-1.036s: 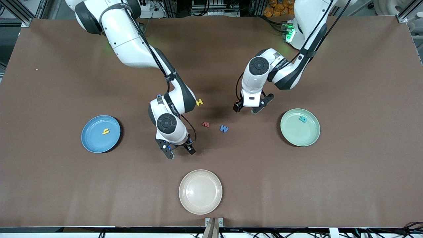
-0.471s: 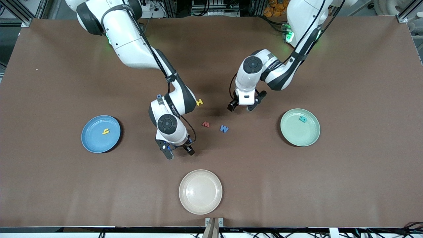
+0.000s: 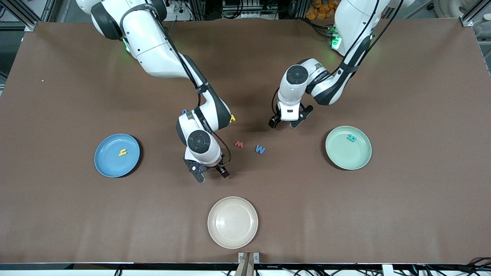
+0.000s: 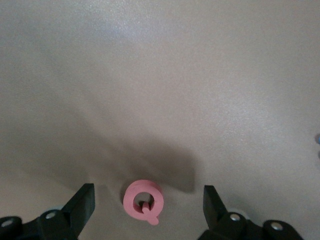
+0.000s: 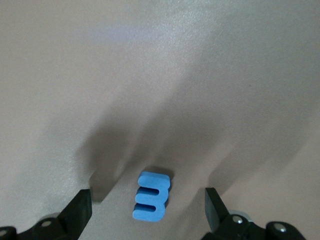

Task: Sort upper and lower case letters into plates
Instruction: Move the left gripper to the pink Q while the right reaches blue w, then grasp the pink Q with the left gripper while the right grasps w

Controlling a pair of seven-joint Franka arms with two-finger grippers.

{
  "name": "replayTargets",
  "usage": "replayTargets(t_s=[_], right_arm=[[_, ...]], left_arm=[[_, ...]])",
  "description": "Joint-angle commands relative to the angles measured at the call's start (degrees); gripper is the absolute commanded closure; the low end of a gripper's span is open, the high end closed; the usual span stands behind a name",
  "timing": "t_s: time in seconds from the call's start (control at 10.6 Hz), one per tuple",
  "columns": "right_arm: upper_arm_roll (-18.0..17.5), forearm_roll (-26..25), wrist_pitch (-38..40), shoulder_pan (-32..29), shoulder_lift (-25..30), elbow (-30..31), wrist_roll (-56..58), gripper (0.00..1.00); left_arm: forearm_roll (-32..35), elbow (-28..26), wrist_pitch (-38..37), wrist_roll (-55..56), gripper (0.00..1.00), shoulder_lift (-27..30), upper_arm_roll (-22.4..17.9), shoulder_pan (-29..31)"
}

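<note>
My left gripper is open, low over the table's middle; in the left wrist view its jaws stand either side of a pink-red letter Q lying flat, not touching it. My right gripper is open, between the cream plate and the loose letters; in the right wrist view it straddles a blue letter. The front view hides both letters. The light blue plate holds a yellow letter. The mint green plate holds a teal letter.
A yellow H, a red w and a blue W lie between the two grippers. A blue letter peeks out beside the right arm. A cream-beige plate sits near the front edge.
My left gripper shifted slightly and came down a little. My right gripper shifted slightly toward the left arm's end. Both stayed open.
</note>
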State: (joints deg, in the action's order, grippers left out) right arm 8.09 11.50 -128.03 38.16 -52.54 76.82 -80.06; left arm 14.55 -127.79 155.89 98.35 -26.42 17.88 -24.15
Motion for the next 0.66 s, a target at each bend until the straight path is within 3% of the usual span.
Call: replayTargets(t_s=[0.0, 0.47, 0.57], right_arm=[[1.8, 0.7, 1.2, 0.7, 0.4, -0.4, -1.0, 0.00], [1.9, 0.7, 1.1, 0.7, 0.6, 0.1, -2.5, 0.00], [1.9, 0.7, 1.1, 0.7, 0.6, 0.1, -2.5, 0.00]], left_arm=[[2.0, -0.6, 1.2, 2.1, 0.05, 0.1, 0.3, 0.2], [2.0, -0.4, 1.5, 3.0, 0.15, -1.4, 0.2, -0.4], [2.0, -0.5, 1.8, 3.0, 0.22, -1.4, 0.2, -0.5]])
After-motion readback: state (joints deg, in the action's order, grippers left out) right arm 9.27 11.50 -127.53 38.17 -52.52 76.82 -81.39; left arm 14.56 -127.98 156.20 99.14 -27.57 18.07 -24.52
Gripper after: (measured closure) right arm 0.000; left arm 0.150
